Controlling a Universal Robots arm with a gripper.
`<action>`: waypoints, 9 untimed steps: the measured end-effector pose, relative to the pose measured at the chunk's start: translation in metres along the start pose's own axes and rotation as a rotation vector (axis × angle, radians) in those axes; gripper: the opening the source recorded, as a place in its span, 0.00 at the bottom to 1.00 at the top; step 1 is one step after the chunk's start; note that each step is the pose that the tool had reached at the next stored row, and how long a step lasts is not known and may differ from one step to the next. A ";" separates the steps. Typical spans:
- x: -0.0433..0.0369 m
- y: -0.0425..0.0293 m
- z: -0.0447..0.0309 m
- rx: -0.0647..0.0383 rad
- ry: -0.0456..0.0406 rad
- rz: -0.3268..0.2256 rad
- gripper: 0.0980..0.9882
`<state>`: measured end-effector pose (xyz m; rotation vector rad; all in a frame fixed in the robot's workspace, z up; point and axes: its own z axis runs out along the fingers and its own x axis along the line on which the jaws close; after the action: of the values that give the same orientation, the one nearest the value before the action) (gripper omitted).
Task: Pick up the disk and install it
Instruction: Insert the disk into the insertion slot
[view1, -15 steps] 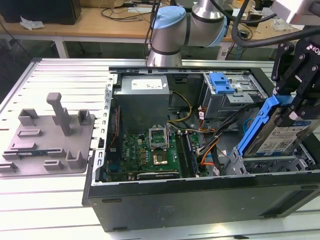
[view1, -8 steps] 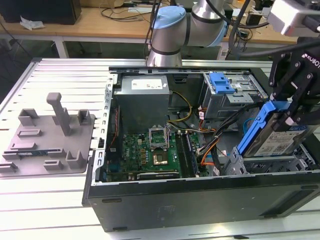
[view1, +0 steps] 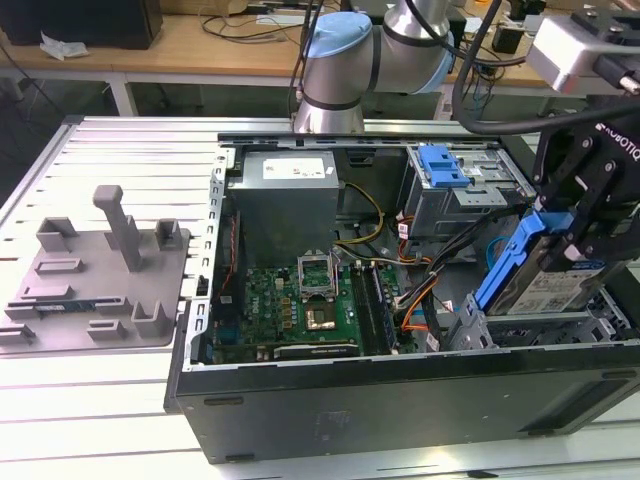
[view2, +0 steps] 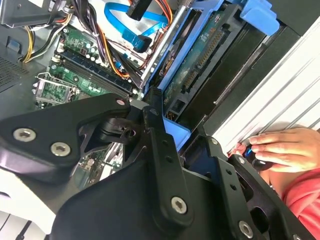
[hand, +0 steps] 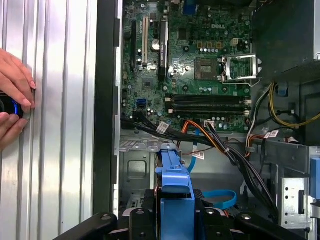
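Currently, the exterior view shows the gripper (view1: 572, 228) clamped on the disk (view1: 550, 288), tilted over the drive bay (view1: 530, 326) of the computer case (view1: 350, 402). The second wrist view shows the disk's circuit board (view2: 200, 65); the first wrist view, its blue carrier (hand: 175, 182) in the gripper's hold.

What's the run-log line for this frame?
gripper: shut on disk | disk: tilted over drive bay, not seated | case: open | person's hand: on table beside case

My arm (view1: 340, 60) enters at the top of the exterior view and bends toward that view's right, wrist pointing down. My gripper (view1: 568, 220) hangs there, its black jaws clamped on the disk (view1: 548, 288), which I hold tilted.
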<state>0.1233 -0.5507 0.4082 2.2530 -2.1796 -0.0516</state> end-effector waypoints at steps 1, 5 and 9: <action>0.0000 0.0000 0.0004 0.000 0.0001 0.000 0.30; 0.0001 0.0000 0.0010 0.000 0.0002 0.000 0.31; 0.0001 0.0000 0.0015 0.000 0.0000 0.000 0.45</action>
<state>0.1233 -0.5508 0.4067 2.2529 -2.1796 -0.0516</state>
